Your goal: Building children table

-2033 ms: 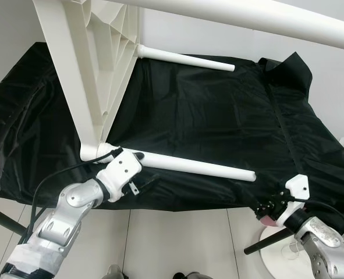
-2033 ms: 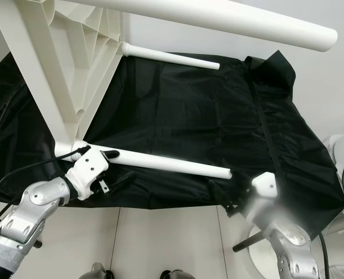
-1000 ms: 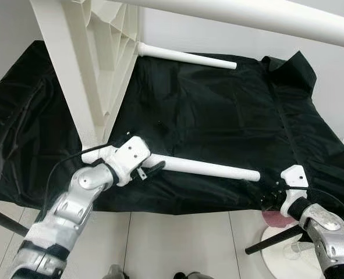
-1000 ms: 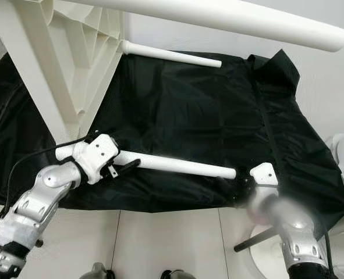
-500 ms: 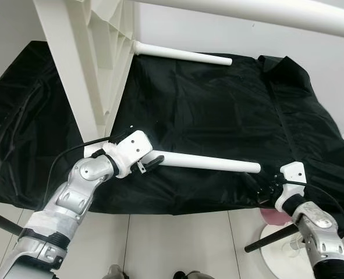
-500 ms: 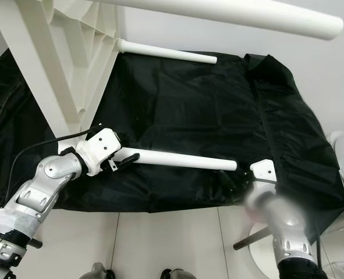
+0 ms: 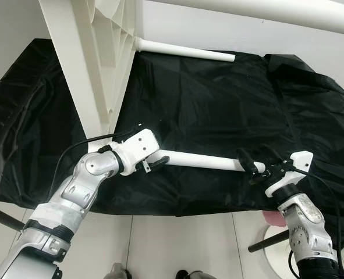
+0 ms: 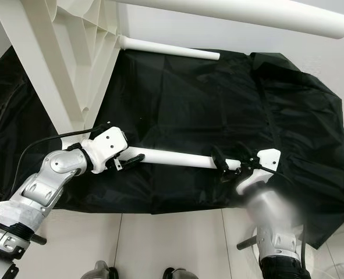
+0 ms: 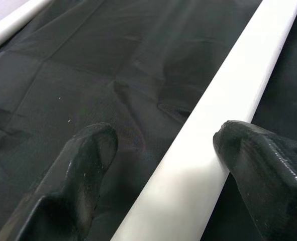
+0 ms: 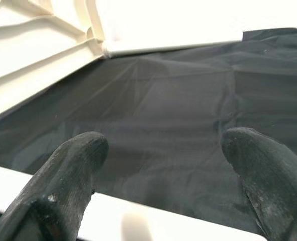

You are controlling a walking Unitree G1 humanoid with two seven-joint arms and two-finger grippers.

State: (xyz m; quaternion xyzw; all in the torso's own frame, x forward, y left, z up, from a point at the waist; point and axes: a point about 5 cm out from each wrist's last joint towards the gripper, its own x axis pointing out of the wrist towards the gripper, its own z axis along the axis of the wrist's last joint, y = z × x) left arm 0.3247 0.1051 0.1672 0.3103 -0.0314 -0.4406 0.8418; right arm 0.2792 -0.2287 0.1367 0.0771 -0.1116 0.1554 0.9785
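Note:
A white children's table top [image 7: 84, 64] stands on its edge on a black cloth, ribbed underside facing right. Its near leg [image 7: 204, 161] sticks out to the right, low over the cloth. My left gripper [image 7: 154, 160] is at the leg's base, open, with its fingers [image 9: 78, 175] on either side of the leg [image 9: 208, 130]. At the leg's free end is my right gripper [image 7: 258, 163], also open, with the leg [image 10: 138, 221] crossing beneath its fingers [image 10: 68, 186]. A far leg [image 7: 183, 52] and a big upper leg [image 7: 265, 9] point right too.
The black cloth [image 7: 218, 104] covers the whole work surface and hangs over its front edge. Below it are pale floor tiles, a round white stand base [image 7: 276, 253] with a dark pole at the lower right, and another dark pole [image 7: 3, 220] at the lower left.
My right gripper rose from the cloth's front edge to the free end of the near leg. My left gripper shifted from below the leg's base up around it.

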